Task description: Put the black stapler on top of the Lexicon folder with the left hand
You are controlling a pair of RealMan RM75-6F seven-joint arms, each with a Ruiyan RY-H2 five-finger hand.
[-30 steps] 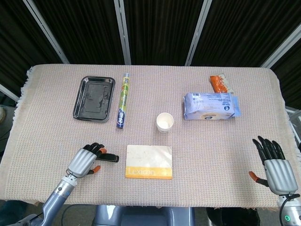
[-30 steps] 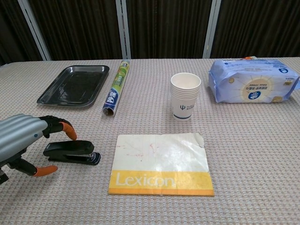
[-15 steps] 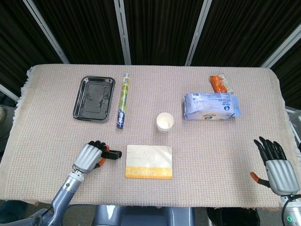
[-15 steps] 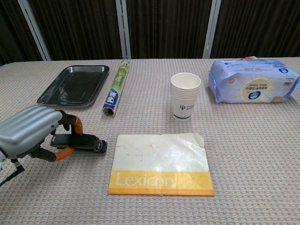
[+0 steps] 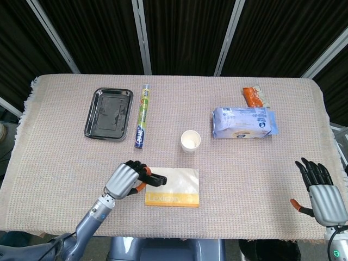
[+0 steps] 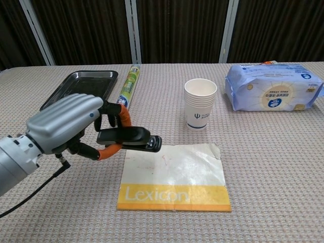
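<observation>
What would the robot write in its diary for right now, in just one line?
left hand: holds black stapler lifted over Lexicon folder left edge | right hand: open, idle | stapler not yet on folder

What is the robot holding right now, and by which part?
The left hand holds the black stapler by its rear end, the front end jutting over the Lexicon folder's left edge. The right hand holds nothing.

The stapler point(image 6: 129, 137) is held by the left hand point(image 6: 68, 126) above the left edge of the Lexicon folder point(image 6: 174, 177). Behind the folder a cup point(image 6: 200, 103) is set; a tray point(image 5: 109, 112) and a roll point(image 5: 142, 116) are placed behind-left, a packet point(image 5: 243, 122) behind-right.
</observation>
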